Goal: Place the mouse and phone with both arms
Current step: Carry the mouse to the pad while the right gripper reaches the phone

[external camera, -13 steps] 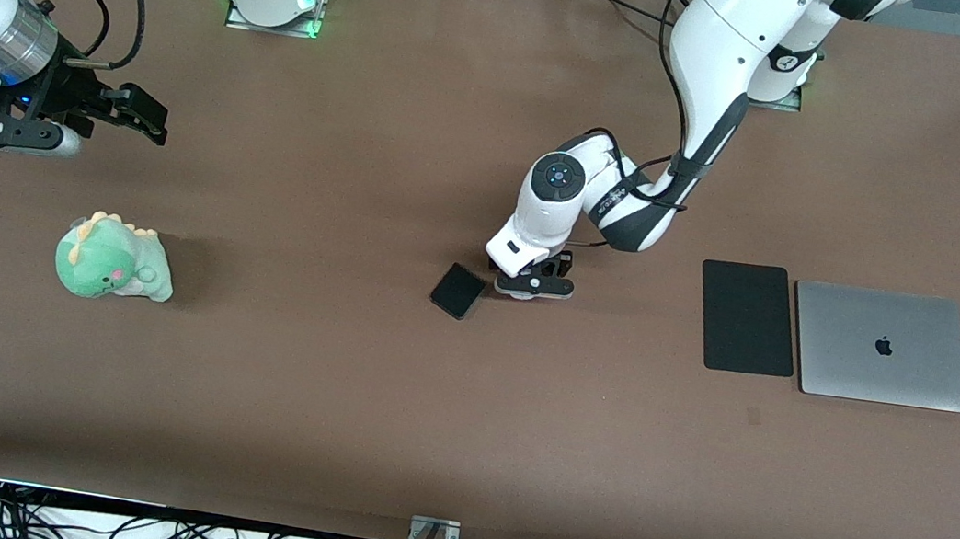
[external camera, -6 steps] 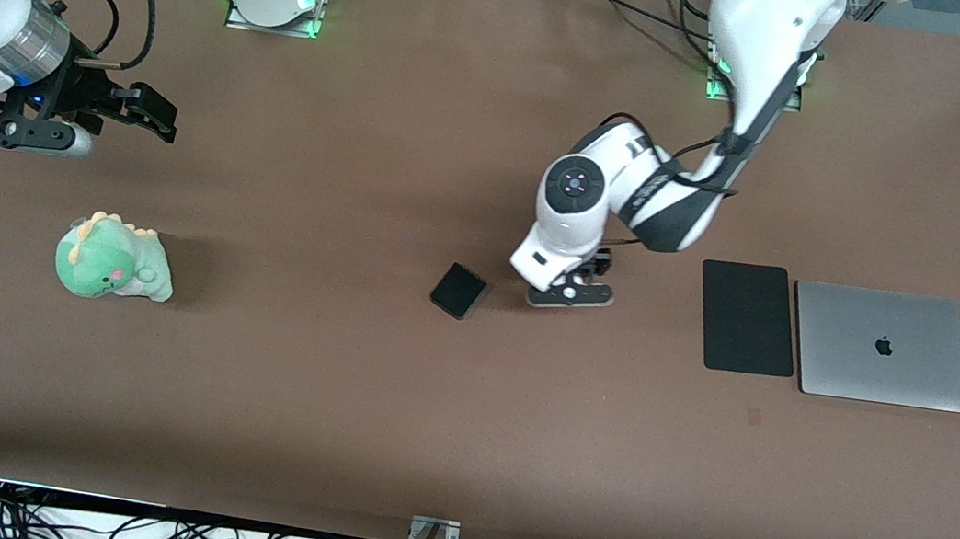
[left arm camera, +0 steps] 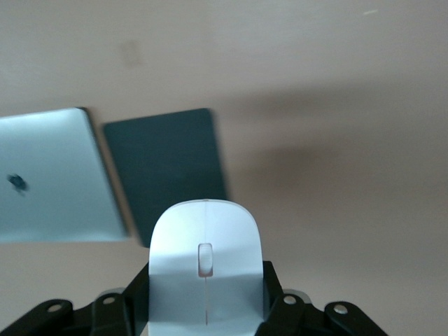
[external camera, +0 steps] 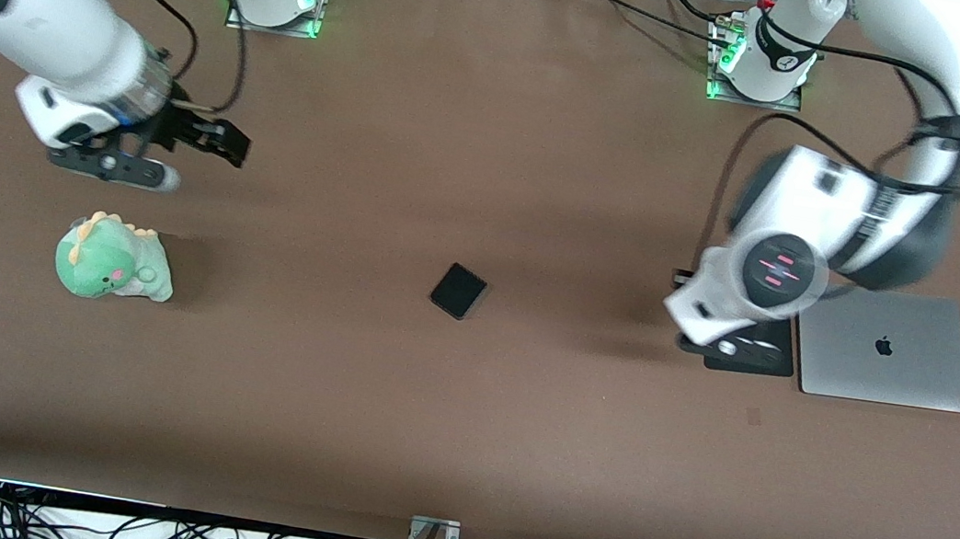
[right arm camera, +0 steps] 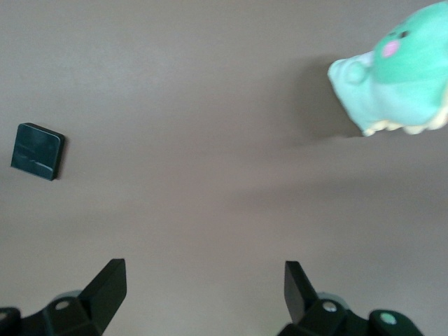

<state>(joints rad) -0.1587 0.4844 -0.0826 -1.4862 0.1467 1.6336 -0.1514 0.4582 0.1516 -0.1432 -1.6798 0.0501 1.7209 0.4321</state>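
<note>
The left gripper has carried the mouse over the mouse pad; the right gripper has edged toward the table's middle

The mouse is a small white glossy oval with a thin centre line and a small scroll slot near its middle. It sits clamped between the fingers of the left claw, held up in the air with its rounded nose pointing away from the wrist, over the black mouse pad that lies just beside the silver laptop.

The phone is a small black flat slab with rounded corners. It lies flat on the brown worktop near its middle, turned at an angle to the worktop's edges, with nothing touching it.
</note>
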